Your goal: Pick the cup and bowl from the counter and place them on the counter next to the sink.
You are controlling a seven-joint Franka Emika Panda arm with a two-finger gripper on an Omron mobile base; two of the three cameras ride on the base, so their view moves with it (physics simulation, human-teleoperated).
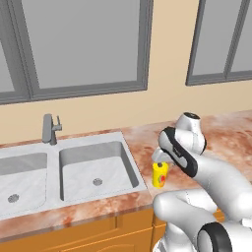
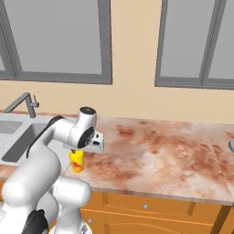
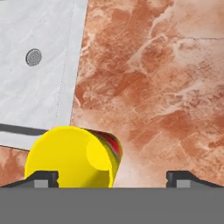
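Observation:
The yellow cup [image 1: 160, 177] with its red-orange mark stands upright on the marbled counter [image 1: 142, 147], just right of the sink [image 1: 93, 170]. My gripper [image 1: 160, 166] hangs right over the cup's top, fingers pointing down. In the hand view the gripper [image 3: 113, 178] is open wide, and the cup [image 3: 72, 157] is not between the tips: the left fingertip [image 3: 41, 177] is over the cup's mouth and the right one is off to its right, over the counter. From the right base view the cup [image 2: 77, 161] shows below the hand [image 2: 91, 140]. At the counter's far right a pale rounded sliver [image 2: 231, 145] peeks in; I cannot tell whether it is the bowl.
The grey faucet [image 1: 50, 129] rises behind the double sink. Its right basin, with a round drain [image 3: 33, 57], lies beside the cup. The counter [image 2: 160, 151] stretches wide to the right. Windows and a beige wall close off the back.

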